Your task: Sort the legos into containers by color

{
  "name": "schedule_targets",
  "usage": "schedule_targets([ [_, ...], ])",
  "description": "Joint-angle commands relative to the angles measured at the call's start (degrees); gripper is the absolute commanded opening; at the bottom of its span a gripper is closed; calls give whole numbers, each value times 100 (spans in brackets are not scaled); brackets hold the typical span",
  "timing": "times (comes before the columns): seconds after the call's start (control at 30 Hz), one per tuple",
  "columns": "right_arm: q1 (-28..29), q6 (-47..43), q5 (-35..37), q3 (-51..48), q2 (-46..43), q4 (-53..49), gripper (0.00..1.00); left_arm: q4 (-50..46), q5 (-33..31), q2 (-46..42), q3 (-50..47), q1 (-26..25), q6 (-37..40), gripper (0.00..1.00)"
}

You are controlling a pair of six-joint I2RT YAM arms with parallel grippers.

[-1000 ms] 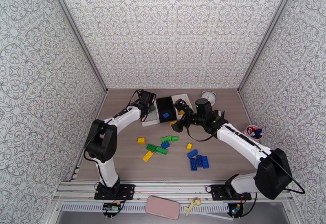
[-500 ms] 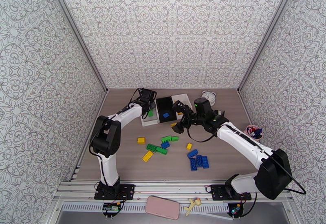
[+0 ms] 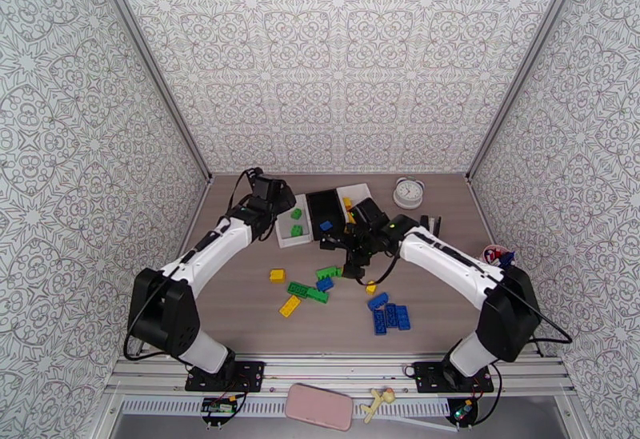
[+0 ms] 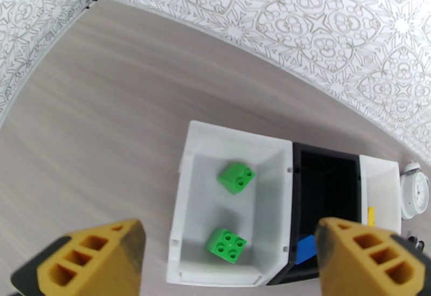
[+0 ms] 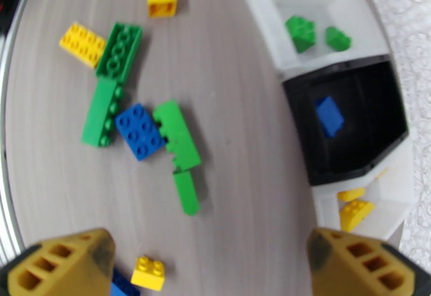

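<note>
Green, yellow and blue plastic bricks [image 3: 320,282] are mostly scattered loose on the table [image 3: 240,313] just in front of the bins. Two green ones are seen in the left white bin [image 4: 182,200], one blue in the black bin [image 5: 345,66] and a few yellow in the right white bin [image 5: 401,205]. The left gripper [image 4: 229,254] is held above the green-filled bin and the right gripper [image 5: 210,256] above the loose pile, both spread wide with nothing between the fingers. A mis-sort could be caused by crowding: a blue brick [image 5: 139,130] is pressed against a long green brick [image 5: 179,135], so a neighbour may be pinched or dragged along. Because the bins are set wall to wall, a release near a shared edge could spill next door. The bricks are hard, glossy and studded; a corner grip may slip. The bins are thin-walled, smooth and rectangular, and the table is matte wood-grain.
</note>
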Motion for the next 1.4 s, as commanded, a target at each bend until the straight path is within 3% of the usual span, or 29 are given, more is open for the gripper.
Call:
schedule_targets([
  [0.0, 211, -430, 765, 323, 335, -583, 98, -82, -117, -248, -261, 105, -28, 89],
  [0.33, 467, -456, 1093, 814, 1402, -992, 98, -111, -91, -609, -600, 175, -90, 99],
  [0.67, 456, -461, 876, 1216, 2171, -1081, 91, -132, -78, -558, -593, 158, -2, 100],
  [0.93, 457, -418, 806, 1353, 2495, -1096, 66, -81, -46, -554, -632, 152, 60, 100],
  [1.07, 444, -373, 806, 1357, 2531, -1036, 28, -46, 4, -532, -612, 154, 101, 100],
  [1.37, 363, -294, 747, 1158, 2258, -812, 6, -42, -9, -567, -583, 149, 164, 100],
])
